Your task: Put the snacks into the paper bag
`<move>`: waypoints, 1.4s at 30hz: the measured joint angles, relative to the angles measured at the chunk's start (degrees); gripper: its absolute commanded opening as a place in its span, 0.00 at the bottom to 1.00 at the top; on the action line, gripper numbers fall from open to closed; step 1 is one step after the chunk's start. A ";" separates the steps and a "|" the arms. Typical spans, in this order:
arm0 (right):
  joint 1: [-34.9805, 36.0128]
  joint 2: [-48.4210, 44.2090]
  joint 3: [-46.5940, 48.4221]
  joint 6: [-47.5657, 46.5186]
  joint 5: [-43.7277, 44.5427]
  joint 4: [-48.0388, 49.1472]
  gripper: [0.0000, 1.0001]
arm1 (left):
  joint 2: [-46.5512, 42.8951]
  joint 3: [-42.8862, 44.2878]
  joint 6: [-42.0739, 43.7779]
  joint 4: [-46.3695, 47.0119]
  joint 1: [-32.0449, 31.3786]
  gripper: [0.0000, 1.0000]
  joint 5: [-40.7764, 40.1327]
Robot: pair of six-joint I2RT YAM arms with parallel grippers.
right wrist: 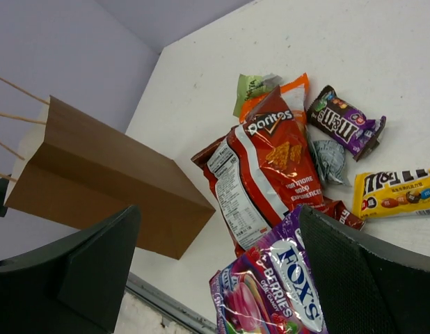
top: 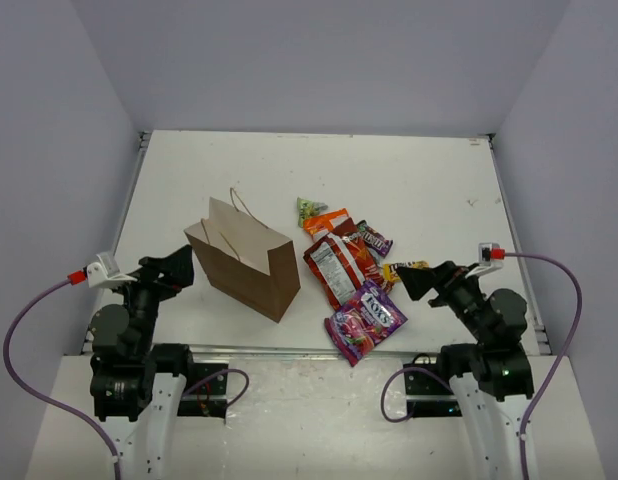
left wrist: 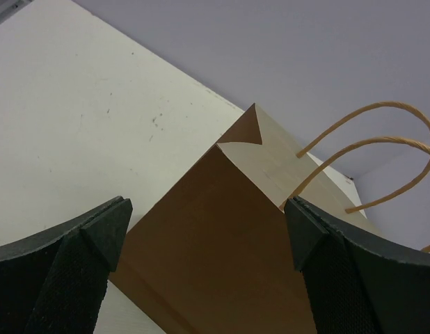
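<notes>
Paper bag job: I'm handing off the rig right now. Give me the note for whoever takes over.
Left gripper: open, empty, aimed at the standing paper bag.
Right gripper: open, empty, by the yellow packet.
On the table, right of the bag: red chip bag, purple-pink candy bag, dark brown packet, orange packet, green packet.
Done: nothing visibly bagged.
Left: all the packets.
</notes>
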 measured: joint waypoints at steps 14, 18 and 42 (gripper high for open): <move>0.00 6.45 -0.24 -1.75 -0.96 0.50 0.99 | 2.91 11.98 2.62 -3.28 -0.02 1.00 -0.31; 0.00 7.96 -0.24 -2.60 -2.32 1.40 0.99 | 5.68 12.96 5.92 -0.02 -0.02 1.00 7.13; -0.02 9.64 0.17 -6.49 -8.39 2.99 0.99 | 18.32 16.13 10.05 4.26 0.00 0.95 34.29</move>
